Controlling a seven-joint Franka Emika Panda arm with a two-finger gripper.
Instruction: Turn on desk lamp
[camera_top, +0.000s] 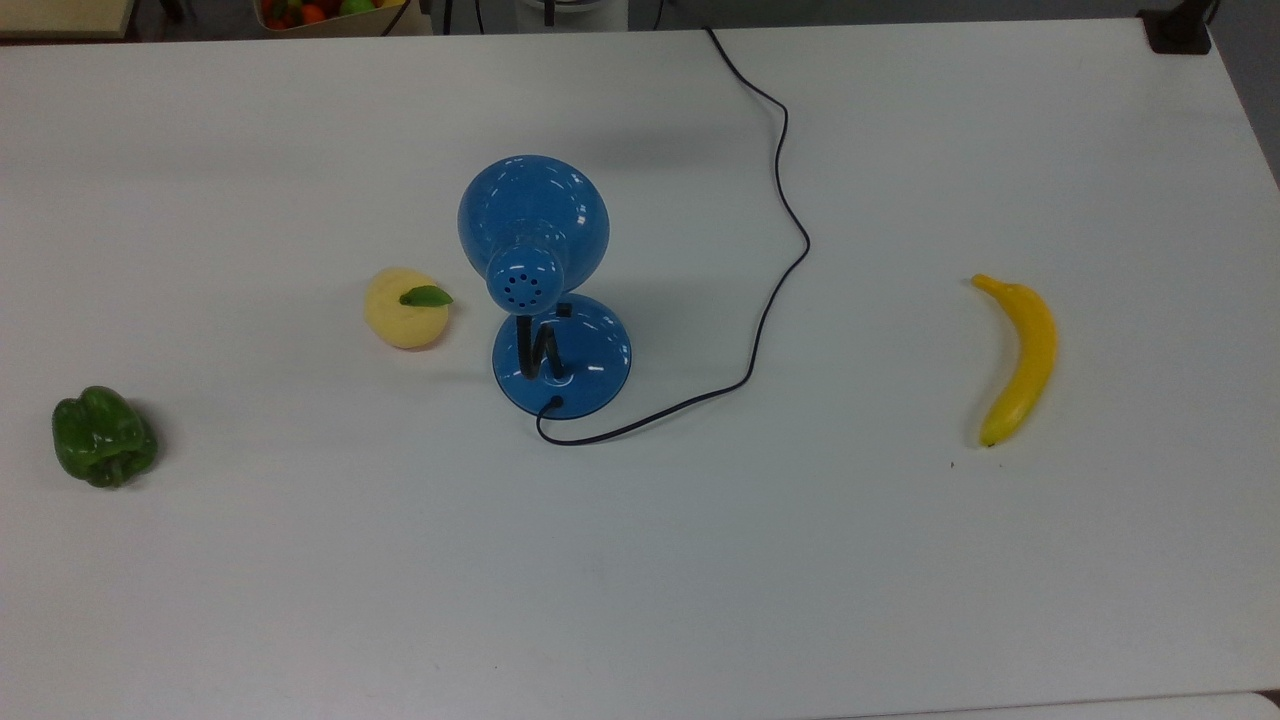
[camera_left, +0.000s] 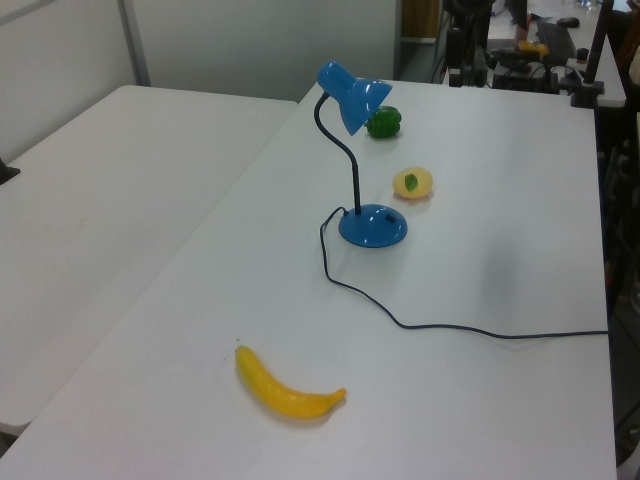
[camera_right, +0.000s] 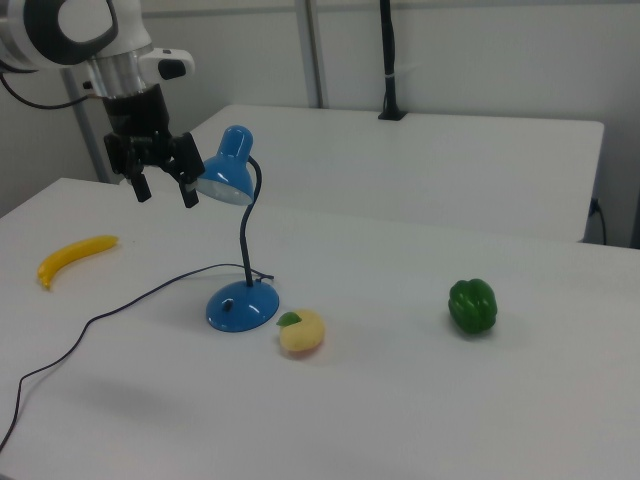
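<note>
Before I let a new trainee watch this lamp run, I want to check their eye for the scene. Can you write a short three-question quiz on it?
1. True or false: in the right view, the gripper is clamped on the desk lamp.
2. In the top view, which fruit lies nearest the lamp's base: A) the banana, B) the yellow fruit with a leaf, C) the green pepper?
3. Where does the cord join the lamp?

Key: 1. False; its fingers are open, up beside the shade. 2. B. 3. At the base.
</note>
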